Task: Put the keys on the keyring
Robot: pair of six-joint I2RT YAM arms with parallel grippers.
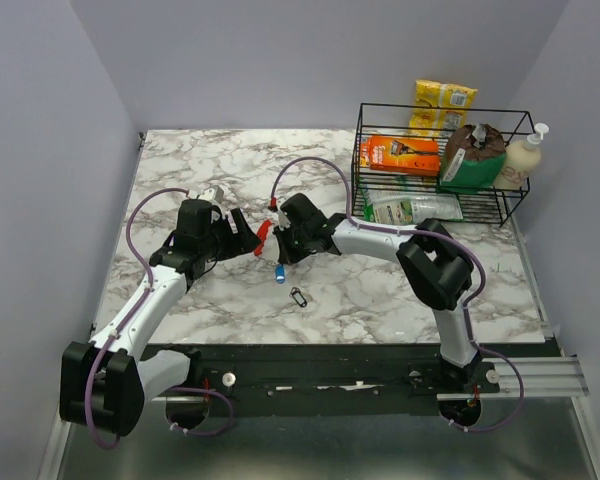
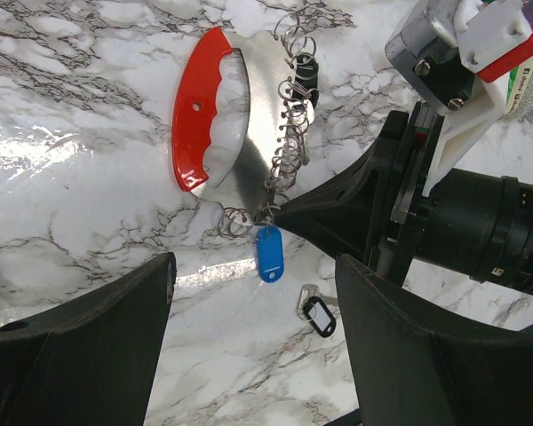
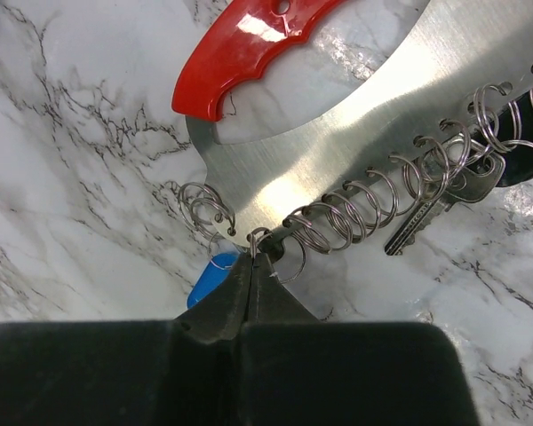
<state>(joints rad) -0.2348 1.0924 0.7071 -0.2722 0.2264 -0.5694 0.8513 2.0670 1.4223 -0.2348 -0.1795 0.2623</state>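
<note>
The keyring (image 2: 199, 114) is a red-handled silvery crescent plate with several wire rings along its edge, lying on the marble table (image 1: 400, 290). It also shows as the keyring (image 1: 264, 232) and the keyring (image 3: 249, 53). My right gripper (image 3: 253, 256) is shut, pinching a small ring at the plate's lower corner. A blue-headed key (image 2: 268, 253) hangs just under that ring. A black-headed key (image 2: 319, 316) lies loose nearer me. Another key (image 3: 422, 222) hangs on the rings. My left gripper (image 2: 253, 355) stands open beside the keyring, holding nothing.
A black wire basket (image 1: 510, 115) at the back right holds an orange packet (image 1: 402, 154), a green bag (image 1: 472, 158) and other packs. A soap bottle (image 1: 525, 155) stands at its right end. Grey walls close in the table's left, back and right.
</note>
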